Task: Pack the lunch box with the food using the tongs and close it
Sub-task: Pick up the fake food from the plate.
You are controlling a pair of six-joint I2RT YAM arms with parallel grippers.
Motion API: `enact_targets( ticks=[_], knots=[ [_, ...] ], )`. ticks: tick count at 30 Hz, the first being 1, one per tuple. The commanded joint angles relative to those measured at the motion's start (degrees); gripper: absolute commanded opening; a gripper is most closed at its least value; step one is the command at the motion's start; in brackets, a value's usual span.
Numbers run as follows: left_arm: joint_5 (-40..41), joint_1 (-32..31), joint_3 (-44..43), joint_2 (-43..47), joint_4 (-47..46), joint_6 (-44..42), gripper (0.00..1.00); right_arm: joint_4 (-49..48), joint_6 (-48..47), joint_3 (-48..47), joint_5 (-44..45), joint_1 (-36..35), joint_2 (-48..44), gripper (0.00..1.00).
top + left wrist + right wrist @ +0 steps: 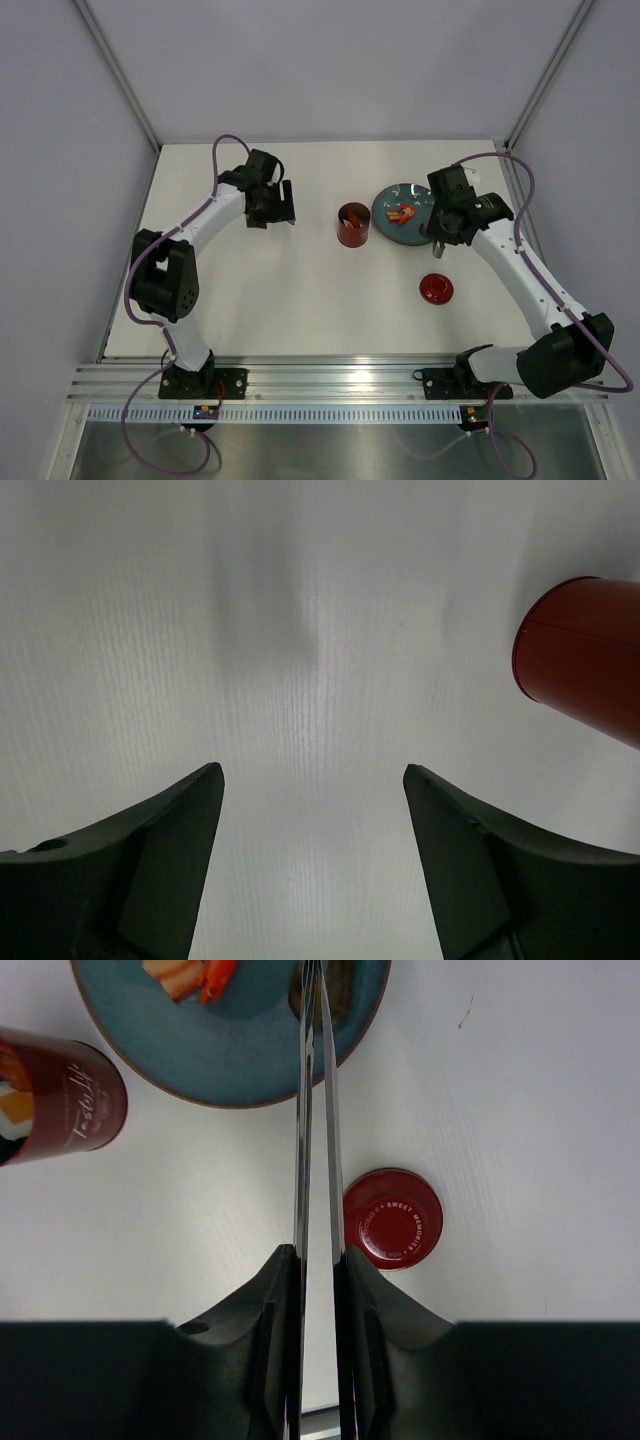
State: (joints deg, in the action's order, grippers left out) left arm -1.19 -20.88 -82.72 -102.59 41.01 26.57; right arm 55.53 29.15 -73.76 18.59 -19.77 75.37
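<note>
Your right gripper (315,1260) is squeezing the tongs (312,1110) closed over the plate (250,1055). The food (190,972) is lying at their ten o'clock, so you are probably needing to reopen them. Your left gripper (312,780) is gaping wide, empty.

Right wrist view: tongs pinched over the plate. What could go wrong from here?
1. The tongs, clamped in the right gripper, have their arms pressed together beside the food on the plate, not around it. They may lift off empty or shove pieces.
2. The lunch box has a narrow mouth. A carried piece could miss, or the tongs could tip it.
3. The lid lies just beside the tongs. A low swing could knock it.
</note>
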Motion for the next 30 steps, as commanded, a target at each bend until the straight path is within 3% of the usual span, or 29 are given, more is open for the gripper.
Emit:
enact_targets(
  ticks=[1, 16, 30],
  knots=[
    [-1.2, 0.0, 0.4, 1.4, -1.9, 0.2, 0.77, -0.8, -0.4, 2.4, 0.7, 0.6, -1.4, 0.3],
    [-0.7, 0.0, -1.0, 0.3, -1.2, -0.3, 0.77, -5.2, -2.5, 2.9, -0.5, 3.3, 4.1, 0.42],
    [-0.4, 0.1, -1.4, -0.6, -0.9, -0.6, 0.77, -7.5, -3.2, 0.5, -0.7, 4.7, 7.4, 0.44]
  ],
)
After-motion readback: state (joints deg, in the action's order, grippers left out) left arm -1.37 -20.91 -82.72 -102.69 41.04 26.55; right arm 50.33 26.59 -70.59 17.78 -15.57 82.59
